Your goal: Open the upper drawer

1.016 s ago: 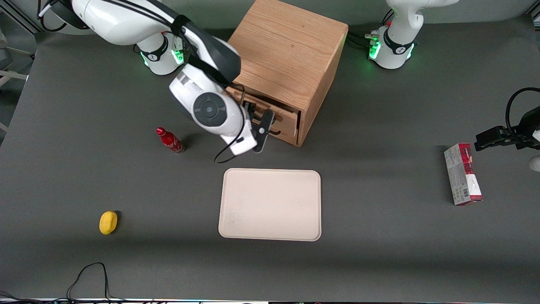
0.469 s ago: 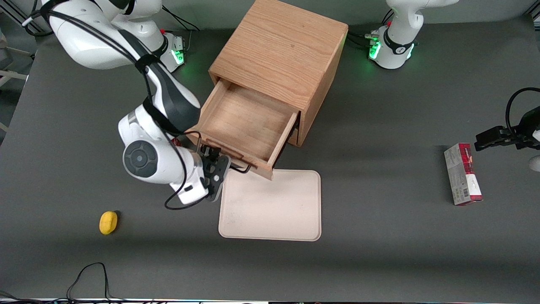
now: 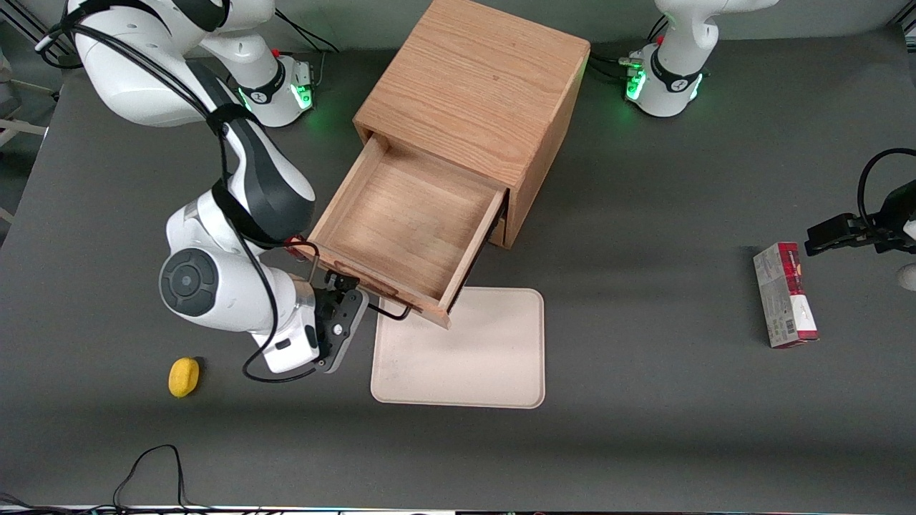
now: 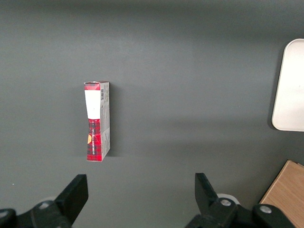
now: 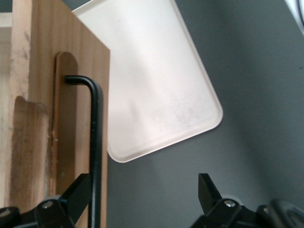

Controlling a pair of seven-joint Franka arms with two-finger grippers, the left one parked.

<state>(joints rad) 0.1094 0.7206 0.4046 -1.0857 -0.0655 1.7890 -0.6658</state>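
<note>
The upper drawer (image 3: pixel 408 229) of the oak cabinet (image 3: pixel 476 86) is pulled far out toward the front camera, and its tray is empty. Its black wire handle (image 3: pixel 392 312) runs along the drawer front and also shows in the right wrist view (image 5: pixel 96 142). My right gripper (image 3: pixel 342 292) is at the handle's end toward the working arm, close to the drawer front. In the right wrist view the gripper (image 5: pixel 144 181) is open, and the handle bar lies just beside one finger (image 5: pixel 80 187), with nothing gripped. The lower drawer is mostly hidden under the upper one.
A cream tray (image 3: pixel 472 357) lies on the table nearer the front camera, partly under the drawer front. A yellow object (image 3: pixel 184 376) lies near my arm. A red box (image 3: pixel 783 293) lies toward the parked arm's end and also shows in the left wrist view (image 4: pixel 97 121).
The upper drawer went from shut to pulled far out. My right arm moved with it toward the front camera and now hides the red bottle.
</note>
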